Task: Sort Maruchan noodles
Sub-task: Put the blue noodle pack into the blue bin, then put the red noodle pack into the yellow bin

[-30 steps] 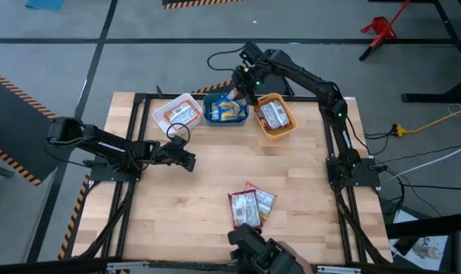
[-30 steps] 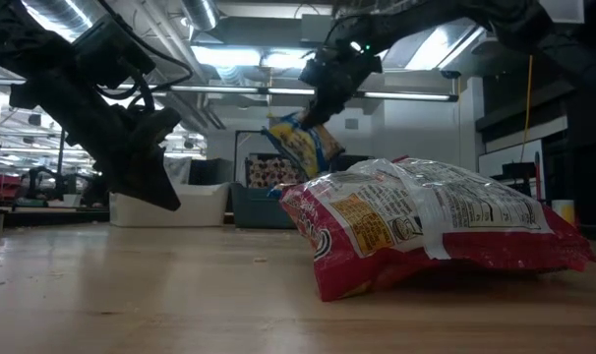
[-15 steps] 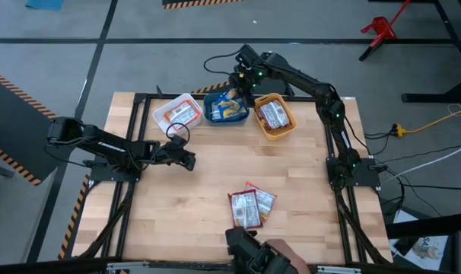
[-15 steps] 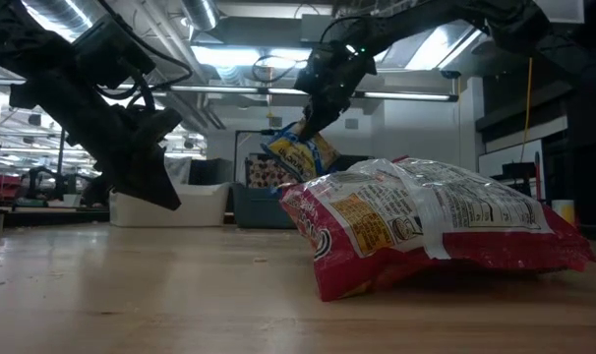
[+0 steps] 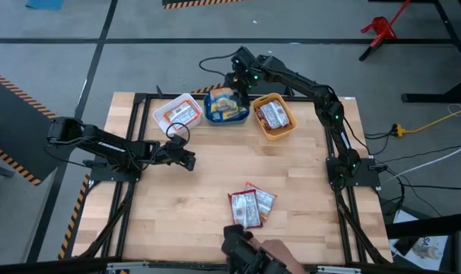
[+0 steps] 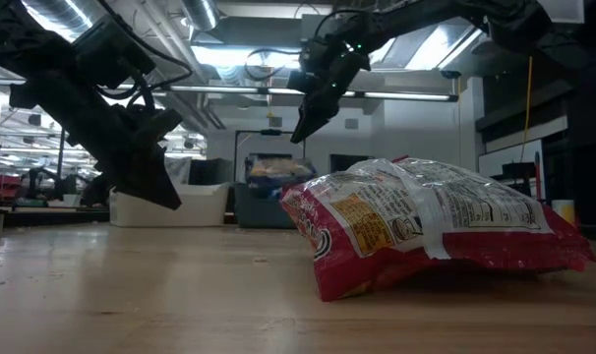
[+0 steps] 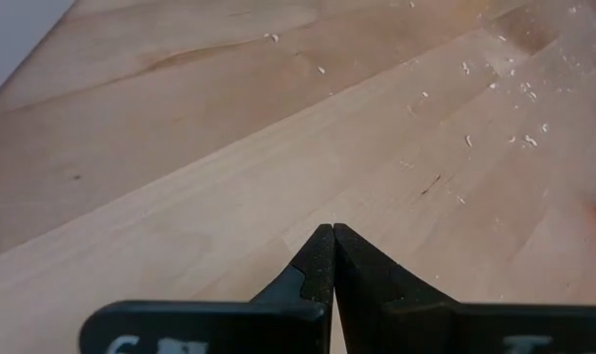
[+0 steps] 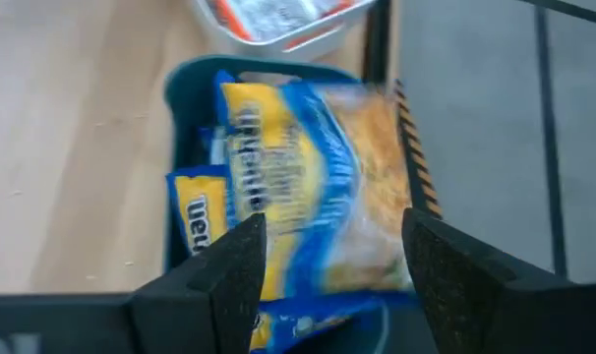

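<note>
Right pincer is hovering over the far edge of the teal bin, fingers spread wide with nothing between them. The blue-yellow noodle packet is lying in that bin on top of other blue packets; a second ago it was hanging from the pincer above the bin, so it has been let go and the arm has shifted sideways a bit.

Around it: white bin with an orange packet is sitting just beside the teal one, orange bin with a red packet on the other side, all three in a row at the far edge of the counter. Two red packets are still lying unsorted near the front edge, overlapping; in the low view they are blocking much of the bins.

Left pincer is idling low over the counter's left-middle, tips pressed together, unchanged.

A person's hand is showing at the front edge.
</note>
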You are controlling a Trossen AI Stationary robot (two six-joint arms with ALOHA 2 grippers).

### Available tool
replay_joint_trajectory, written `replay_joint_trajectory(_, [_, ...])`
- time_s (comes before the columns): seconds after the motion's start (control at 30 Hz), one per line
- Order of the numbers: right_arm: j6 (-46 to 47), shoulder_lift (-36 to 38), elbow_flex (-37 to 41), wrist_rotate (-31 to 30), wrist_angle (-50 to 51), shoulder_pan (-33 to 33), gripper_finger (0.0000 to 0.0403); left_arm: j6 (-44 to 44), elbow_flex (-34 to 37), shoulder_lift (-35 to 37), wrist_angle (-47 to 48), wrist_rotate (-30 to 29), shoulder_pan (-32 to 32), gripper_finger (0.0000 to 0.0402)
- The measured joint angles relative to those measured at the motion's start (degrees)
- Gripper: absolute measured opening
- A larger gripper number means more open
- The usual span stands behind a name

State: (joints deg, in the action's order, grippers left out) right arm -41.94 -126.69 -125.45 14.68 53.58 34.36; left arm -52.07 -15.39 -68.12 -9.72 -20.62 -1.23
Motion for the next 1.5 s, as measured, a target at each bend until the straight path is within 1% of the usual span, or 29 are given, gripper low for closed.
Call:
replay_joint_trajectory(0.2, [2.60,0.00,0.02,-4.63,-2.74,-0.27,0.0222,0.05,-0.01,0.00,-0.20,0.00,0.00,0.0000])
replay_joint_trajectory(0.3, [4.50,0.00,0.02,-4.53,-4.67,-0.27,0.0222,0.10,0.01,0.00,-0.20,0.00,0.00,0.0000])
replay_joint_trajectory(0.47, [5.87,-0.31,0.03,-1.88,-9.61,-0.29,0.0222,0.13,-0.01,0.00,-0.20,-0.28,0.00,0.0000])
replay_joint_trajectory(0.53, [6.77,-1.32,-0.02,-2.18,-11.38,-0.55,0.0222,0.12,0.02,0.00,-0.20,-0.31,0.02,0.0000])
replay_joint_trajectory(0.6, [7.76,-3.12,0.02,-4.35,-12.09,-0.60,0.0222,0.11,0.01,0.00,-0.21,-0.32,0.02,0.0000])
replay_joint_trajectory(0.7, [8.38,-5.76,0.09,-5.67,-12.01,-0.64,0.0223,0.11,0.02,0.00,-0.22,-0.30,0.02,0.0000])
replay_joint_trajectory(0.8, [8.90,-7.21,0.09,-6.65,-9.68,-0.64,0.0223,0.11,0.02,0.00,-0.24,0.15,0.02,0.0000])
replay_joint_trajectory(1.03, [10.22,-7.30,0.09,-6.21,-1.40,-1.81,0.0223,0.17,0.02,0.00,-0.26,0.15,0.04,0.0000])
replay_joint_trajectory(1.17, [9.95,-7.20,-0.36,-6.97,-0.08,-2.63,0.0223,0.17,0.02,0.00,-0.28,0.18,0.04,0.0000])
replay_joint_trajectory(1.3, [10.67,-5.12,-4.93,-7.59,3.58,-3.26,0.0223,0.17,0.02,0.00,-0.30,0.62,0.04,0.0000])
replay_joint_trajectory(1.4, [12.77,-2.73,-9.83,-7.03,9.86,-3.98,0.0223,0.19,0.02,0.00,-0.40,0.65,0.04,0.0000])
replay_joint_trajectory(1.47, [15.66,0.37,-8.02,-4.90,12.40,-4.52,0.0223,0.36,0.02,0.00,-0.55,0.64,0.02,0.0000])
replay_joint_trajectory(1.5, [17.25,1.83,-7.16,-2.71,14.39,-4.85,0.0223,0.88,0.02,0.00,-0.63,0.68,0.04,0.0000])
